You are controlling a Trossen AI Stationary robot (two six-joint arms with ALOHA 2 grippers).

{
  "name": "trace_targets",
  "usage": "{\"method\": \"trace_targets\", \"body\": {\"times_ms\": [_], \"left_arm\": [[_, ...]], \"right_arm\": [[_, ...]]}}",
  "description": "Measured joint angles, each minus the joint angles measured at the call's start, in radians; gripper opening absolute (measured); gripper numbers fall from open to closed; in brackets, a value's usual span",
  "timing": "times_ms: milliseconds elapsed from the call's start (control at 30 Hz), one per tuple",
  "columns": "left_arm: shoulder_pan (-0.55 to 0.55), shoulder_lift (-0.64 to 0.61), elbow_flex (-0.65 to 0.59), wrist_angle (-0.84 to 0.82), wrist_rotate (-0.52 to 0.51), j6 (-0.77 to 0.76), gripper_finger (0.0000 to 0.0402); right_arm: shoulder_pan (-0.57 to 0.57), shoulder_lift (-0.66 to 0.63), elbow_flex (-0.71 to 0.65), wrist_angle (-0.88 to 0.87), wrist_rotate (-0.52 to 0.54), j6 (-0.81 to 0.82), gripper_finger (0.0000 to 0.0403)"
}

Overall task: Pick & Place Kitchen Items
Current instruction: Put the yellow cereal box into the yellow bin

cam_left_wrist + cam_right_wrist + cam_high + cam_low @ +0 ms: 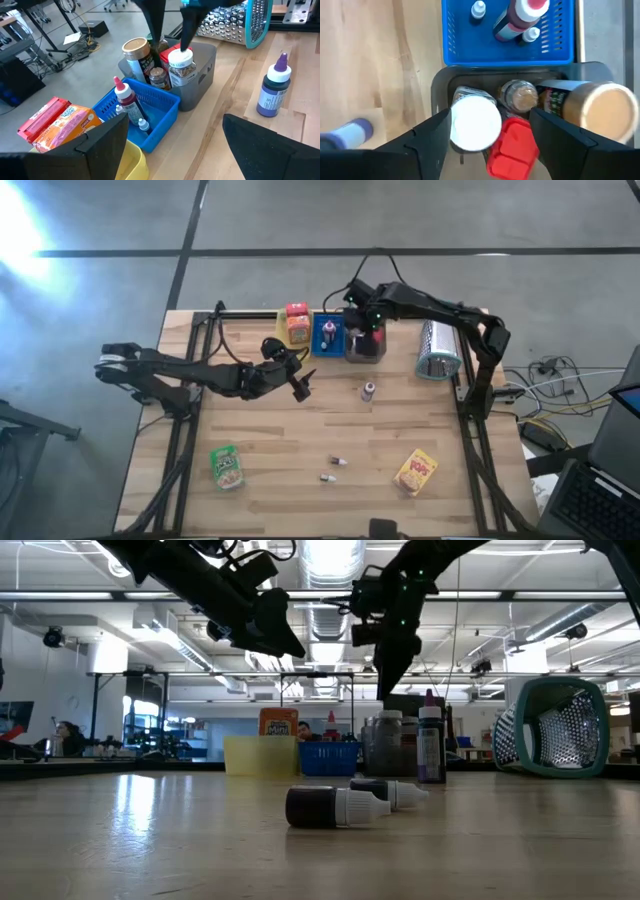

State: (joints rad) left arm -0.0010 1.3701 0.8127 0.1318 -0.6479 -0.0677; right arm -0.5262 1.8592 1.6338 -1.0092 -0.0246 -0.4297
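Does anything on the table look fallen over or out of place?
Yes. Two tiny vials lie on their sides on the bare wood, far from the trays. The metal grater also lies tipped over by the table's right edge. Nothing looks spilled.

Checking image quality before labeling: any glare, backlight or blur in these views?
High view: glare blows out the floor at the top-left corner. Low view: ceiling lights backlight both arms into silhouettes; the near vial is soft. Right wrist view: the white-capped jar is blurred. Left wrist view: evenly lit.
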Motion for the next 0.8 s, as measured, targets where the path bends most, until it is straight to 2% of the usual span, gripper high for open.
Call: {"method": "trace_targets", "body": {"times_ms": [533, 800], "left_arm": [[0.000, 0.000, 0.000, 0.004, 0.000, -0.013, 0.0328], [0.000, 0.000, 0.000, 0.004, 0.000, -0.027, 0.0328]], "right_arm": [[0.006, -0.001, 0.335, -0.384, 0.001, 0.137, 0.0185], [0.067, -0.001, 0.456, -0.556, 0.001, 0.195, 0.0144]]}}
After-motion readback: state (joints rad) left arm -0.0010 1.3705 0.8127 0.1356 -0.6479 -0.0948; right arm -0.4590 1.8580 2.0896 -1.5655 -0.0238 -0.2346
